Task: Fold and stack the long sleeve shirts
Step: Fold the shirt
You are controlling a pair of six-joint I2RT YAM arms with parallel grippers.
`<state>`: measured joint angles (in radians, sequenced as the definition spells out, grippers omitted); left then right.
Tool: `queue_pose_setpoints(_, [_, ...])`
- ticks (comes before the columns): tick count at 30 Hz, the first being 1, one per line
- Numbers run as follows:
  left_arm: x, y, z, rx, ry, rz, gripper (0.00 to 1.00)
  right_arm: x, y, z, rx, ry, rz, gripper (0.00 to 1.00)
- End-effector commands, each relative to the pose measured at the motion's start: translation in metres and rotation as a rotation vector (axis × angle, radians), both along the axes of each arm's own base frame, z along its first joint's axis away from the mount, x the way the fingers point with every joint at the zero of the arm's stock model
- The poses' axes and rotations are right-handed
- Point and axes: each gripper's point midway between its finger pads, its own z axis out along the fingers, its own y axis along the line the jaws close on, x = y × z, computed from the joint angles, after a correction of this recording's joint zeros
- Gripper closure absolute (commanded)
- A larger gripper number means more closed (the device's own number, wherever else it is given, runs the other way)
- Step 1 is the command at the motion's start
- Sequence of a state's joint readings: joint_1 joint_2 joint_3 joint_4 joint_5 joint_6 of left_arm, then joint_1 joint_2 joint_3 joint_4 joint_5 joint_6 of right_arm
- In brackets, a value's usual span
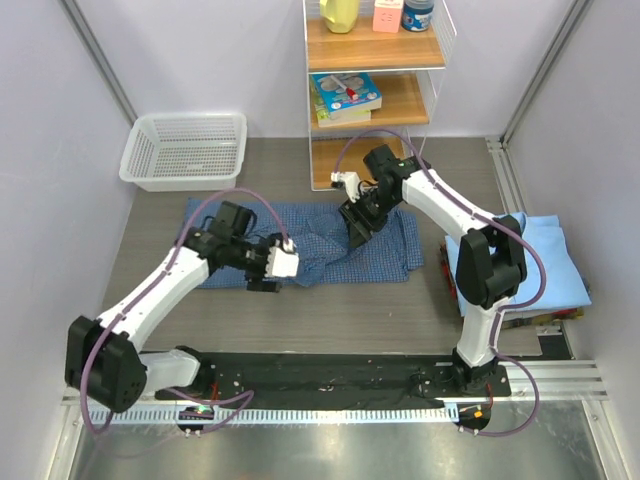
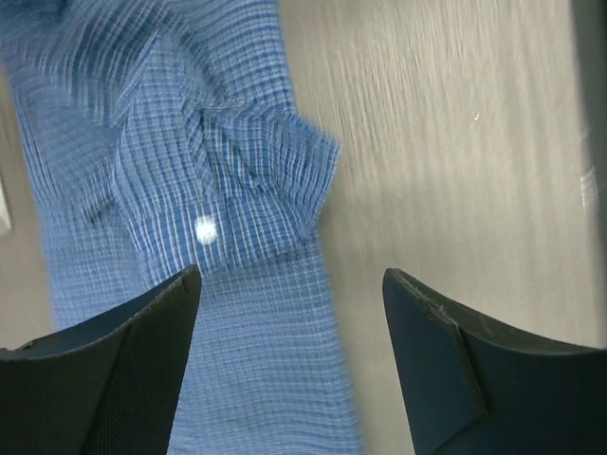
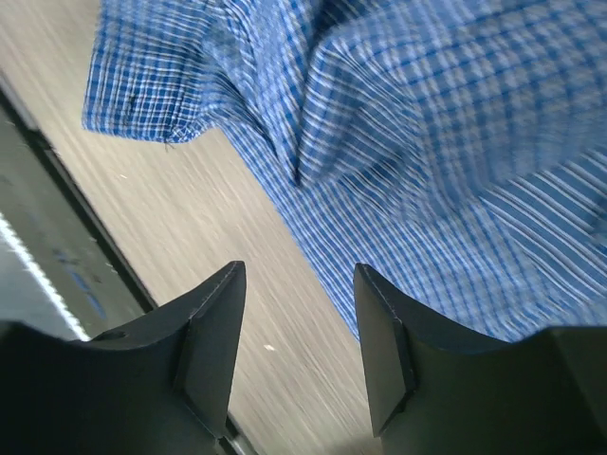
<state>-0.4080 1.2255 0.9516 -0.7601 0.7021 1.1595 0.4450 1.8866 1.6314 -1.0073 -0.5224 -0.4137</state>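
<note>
The left gripper [image 1: 263, 283] hangs released, empty, over the dark blue checked shirt [image 1: 385, 255], which lies spread but wrinkled right of the white mesh basket [image 1: 150, 165]. This cloth looks light, soft and limp; better to pinch an edge. The right gripper [image 1: 355, 235] is also released. The light blue shirt [image 1: 555, 262] lies farthest right.

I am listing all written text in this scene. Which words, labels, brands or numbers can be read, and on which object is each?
No text can be read.
The book cover on the shelf: printing too small to read.
The pink box on the top board: a mark, too small to read.
The checked shirt: no label or writing visible.
</note>
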Motion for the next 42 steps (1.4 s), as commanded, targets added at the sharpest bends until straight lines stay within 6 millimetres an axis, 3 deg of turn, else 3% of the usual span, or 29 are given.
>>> queue_pose_setpoints(1, [0.024,-0.015,-0.023,0.176,-0.286,-0.28,0.21,0.011,0.02,0.019,0.139,0.007,-0.049,0.46])
queue_pose_setpoints(6, [0.013,-0.019,-0.055,0.25,-0.244,-0.445,0.21,0.02,0.012,0.027,0.147,-0.007,-0.088,0.46])
queue_pose_setpoints(16, [0.042,-0.03,-0.085,0.255,-0.18,-0.302,0.3,0.02,0.007,0.028,0.14,-0.009,-0.099,0.45])
queue_pose_setpoints(18, [0.046,-0.034,-0.085,0.246,-0.133,-0.266,0.41,0.02,0.007,0.026,0.139,-0.003,-0.099,0.45])
queue_pose_setpoints(20, [0.049,-0.034,-0.08,0.235,-0.084,-0.231,0.59,0.02,0.006,0.025,0.134,-0.004,-0.101,0.45])
queue_pose_setpoints(21, [0.055,-0.041,-0.065,0.2,-0.073,-0.227,0.67,0.021,0.005,0.026,0.132,-0.011,-0.1,0.45])
queue_pose_setpoints(22, [0.039,-0.033,-0.07,0.23,0.038,-0.238,0.82,0.023,0.005,0.026,0.129,-0.022,-0.099,0.44])
queue_pose_setpoints(24, [0.032,-0.036,-0.057,0.214,0.169,-0.166,0.95,0.026,0.0,0.029,0.119,-0.052,-0.107,0.4])
queue_pose_setpoints(25, [0.03,-0.039,-0.04,0.214,0.252,-0.125,1.0,0.032,-0.003,0.03,0.119,-0.081,-0.109,0.33])
queue_pose_setpoints(27, [0.024,-0.041,-0.009,0.161,0.372,-0.083,1.0,0.041,-0.011,0.036,0.095,-0.147,-0.116,0.27])
queue_pose_setpoints(28, [0.029,-0.056,0.03,0.056,0.442,-0.024,1.0,0.049,-0.016,0.045,0.094,-0.207,-0.11,0.23])
queue_pose_setpoints(30, [0.035,-0.052,0.056,-0.017,0.588,0.099,1.0,0.064,-0.028,0.06,0.094,-0.279,-0.132,0.21])
queue_pose_setpoints(31, [0.035,-0.058,0.078,-0.095,0.709,0.172,1.0,0.072,-0.032,0.07,0.101,-0.327,-0.139,0.2])
queue_pose_setpoints(32, [0.055,-0.056,0.094,-0.164,0.74,0.251,1.0,0.081,-0.04,0.082,0.107,-0.373,-0.149,0.19])
queue_pose_setpoints(36, [0.087,-0.062,0.126,-0.367,0.968,0.467,1.0,0.088,-0.043,0.125,0.174,-0.562,-0.076,0.18])
queue_pose_setpoints(37, [0.09,-0.064,0.13,-0.394,1.016,0.519,1.0,0.082,-0.039,0.133,0.208,-0.596,-0.035,0.18])
queue_pose_setpoints(38, [0.087,-0.067,0.121,-0.4,1.157,0.618,1.0,0.068,-0.041,0.142,0.223,-0.656,0.014,0.15])
queue_pose_setpoints(39, [0.098,-0.072,0.142,-0.492,1.086,0.583,1.0,0.067,-0.037,0.154,0.252,-0.731,0.042,0.12])
queue_pose_setpoints(41, [0.103,-0.076,0.149,-0.55,1.173,0.663,1.0,0.043,-0.033,0.16,0.277,-0.806,0.121,0.07])
queue_pose_setpoints(42, [0.106,-0.078,0.152,-0.582,1.167,0.654,1.0,0.036,-0.02,0.164,0.272,-0.887,0.21,0.06])
